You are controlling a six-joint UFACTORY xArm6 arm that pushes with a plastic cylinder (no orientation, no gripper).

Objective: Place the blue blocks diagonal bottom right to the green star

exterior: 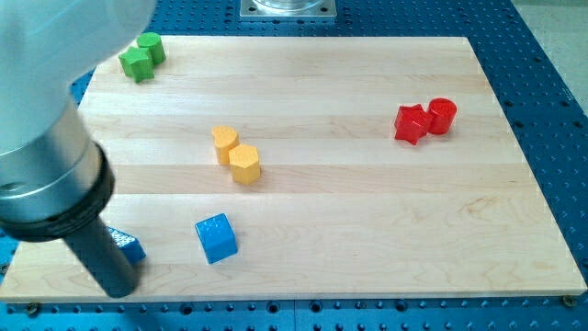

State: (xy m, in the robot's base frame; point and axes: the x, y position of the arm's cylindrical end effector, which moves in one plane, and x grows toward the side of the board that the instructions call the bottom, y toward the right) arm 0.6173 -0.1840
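My tip [119, 292] bears no jaws and rests against a partly hidden blue block [129, 246]. The blue cube [217, 238] appears light, rigid and slide-prone; push its flat faces toward the green star [136, 63].

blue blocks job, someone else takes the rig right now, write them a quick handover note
My tip is down at the board's bottom left corner, right against a blue block that the rod mostly hides.
The blue cube sits free a little to the view's right of it.
The green star is at the top left, touching the green cylinder.
Done: nothing yet; both blue blocks are far below the star.
Left: push both blue blocks up the board to a spot diagonally below and right of the star. The yellow blocks lie near that path.
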